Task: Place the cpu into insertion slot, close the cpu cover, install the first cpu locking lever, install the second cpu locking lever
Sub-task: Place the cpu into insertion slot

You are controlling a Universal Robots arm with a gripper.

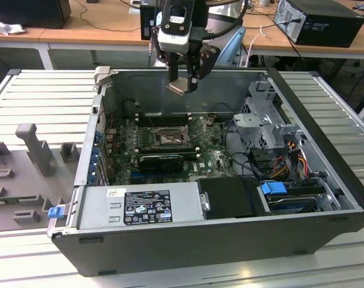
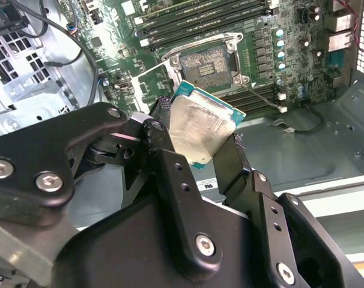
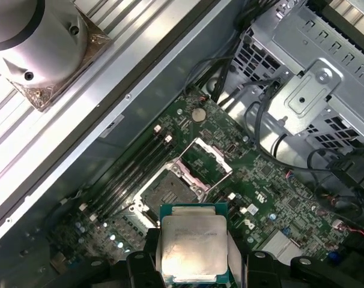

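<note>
Silver-beige lid facing up, the cpu [image 2: 203, 123] is pinched at its edges between the black fingers [image 2: 167, 150] of the gripper [image 2: 199, 135], so they're clamped tight on the chip. You can see its green rim poking out around the metal top in both wrist views. It sits a bit tilted in the second wrist view. In the exterior view the gripper [image 1: 182, 84] hangs over the open case [image 1: 188, 246] with the cpu [image 1: 177, 88] well above the board [image 1: 212, 159], not touching anything down there. Below it, the slot [image 3: 167, 191] is bare and dark with a metal rim, so the chip isn't in yet. The cover [image 3: 189, 174] is flipped open right beside the slot, and you can see green board through its cut-out. Black memory slots [image 3: 128, 174] run along the slot's other side. Nearest the exterior camera, inside the case, is the grey power supply [image 1: 140, 207], with a drive cage and cables on the exterior view's right. The whole case lies on a slatted metal surface [image 1: 38, 96], and wooden desks sit beyond it.
</note>
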